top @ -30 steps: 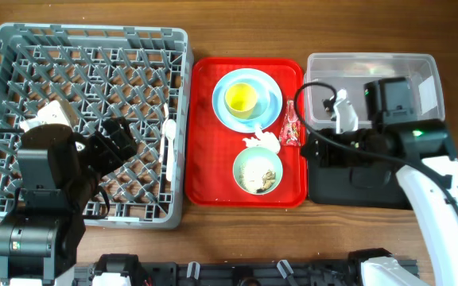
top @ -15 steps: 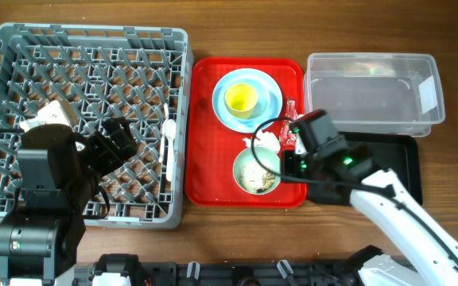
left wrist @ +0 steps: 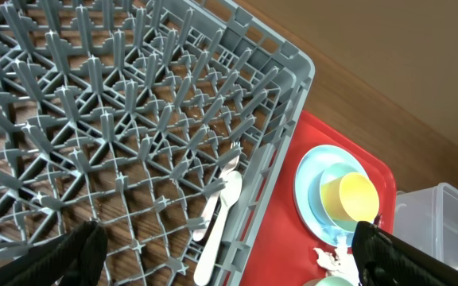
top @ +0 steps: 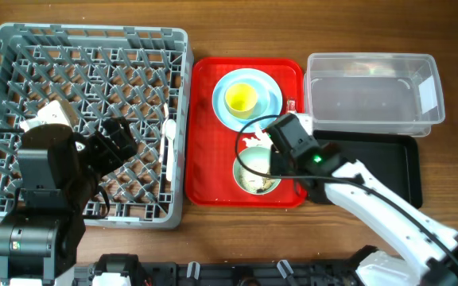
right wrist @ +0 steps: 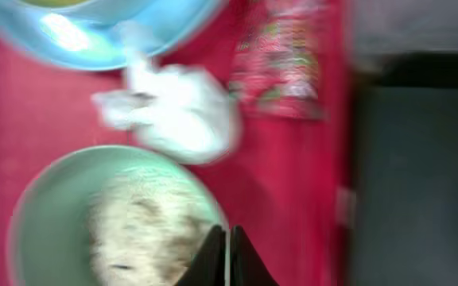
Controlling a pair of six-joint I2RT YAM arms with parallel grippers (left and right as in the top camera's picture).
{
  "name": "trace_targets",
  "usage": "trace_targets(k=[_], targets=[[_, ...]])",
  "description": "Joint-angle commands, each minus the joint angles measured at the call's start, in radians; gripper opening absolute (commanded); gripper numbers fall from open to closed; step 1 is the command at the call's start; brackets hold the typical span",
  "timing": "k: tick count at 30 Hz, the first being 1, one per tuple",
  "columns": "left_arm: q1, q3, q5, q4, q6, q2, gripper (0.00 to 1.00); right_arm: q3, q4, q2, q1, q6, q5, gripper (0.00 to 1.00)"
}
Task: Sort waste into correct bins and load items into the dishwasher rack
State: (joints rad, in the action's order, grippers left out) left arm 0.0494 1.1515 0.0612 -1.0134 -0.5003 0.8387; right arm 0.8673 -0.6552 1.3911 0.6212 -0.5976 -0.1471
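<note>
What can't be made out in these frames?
- Red wrapper: in the overhead view only a sliver shows past the right arm. The right wrist view is motion-blurred.
- Pale green bowl contents: partly under the right arm in the overhead view, blurred in the right wrist view.
- Black tray: its left end is under the right arm in the overhead view.
- Left gripper: the left wrist view cuts its fingers off at the bottom edge.
</note>
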Motion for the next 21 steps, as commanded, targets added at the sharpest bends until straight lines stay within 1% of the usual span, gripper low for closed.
trace_targets(k=[1, 6, 8, 9, 11, 12, 14, 19, 21], targets=[[-0.007, 0.014, -0.004, 0.002, -0.010, -0.002, 1.00, -0.002, 0.090, 0.037, 0.018, 0.104, 0.274, 0.08], [-0.007, 0.014, -0.004, 0.002, -0.010, -0.002, 1.00, -0.002, 0.138, 0.043, 0.046, 0.108, 0.287, 0.11], [-0.007, 0.014, -0.005, 0.002, -0.010, -0.002, 1.00, -0.002, 0.201, 0.043, 0.065, 0.151, 0.368, 0.13], [-0.007, 0.014, -0.005, 0.002, -0.010, -0.002, 1.00, -0.002, 0.229, 0.043, 0.074, 0.150, 0.401, 0.13], [-0.007, 0.014, -0.005, 0.002, -0.010, -0.002, 1.00, -0.002, 0.264, 0.043, 0.092, 0.146, 0.435, 0.11], [-0.007, 0.014, -0.005, 0.002, -0.010, -0.002, 1.00, -0.002, 0.271, 0.043, 0.104, 0.138, 0.429, 0.06], [-0.007, 0.014, -0.005, 0.002, -0.010, -0.002, 1.00, -0.002, 0.245, 0.043, 0.115, 0.111, 0.357, 0.04], [-0.007, 0.014, -0.005, 0.002, -0.010, -0.002, 1.00, -0.002, 0.072, 0.043, 0.115, 0.024, -0.038, 0.04], [-0.007, 0.014, -0.004, 0.002, -0.010, -0.002, 1.00, -0.002, 0.021, 0.043, 0.114, 0.010, -0.150, 0.04]])
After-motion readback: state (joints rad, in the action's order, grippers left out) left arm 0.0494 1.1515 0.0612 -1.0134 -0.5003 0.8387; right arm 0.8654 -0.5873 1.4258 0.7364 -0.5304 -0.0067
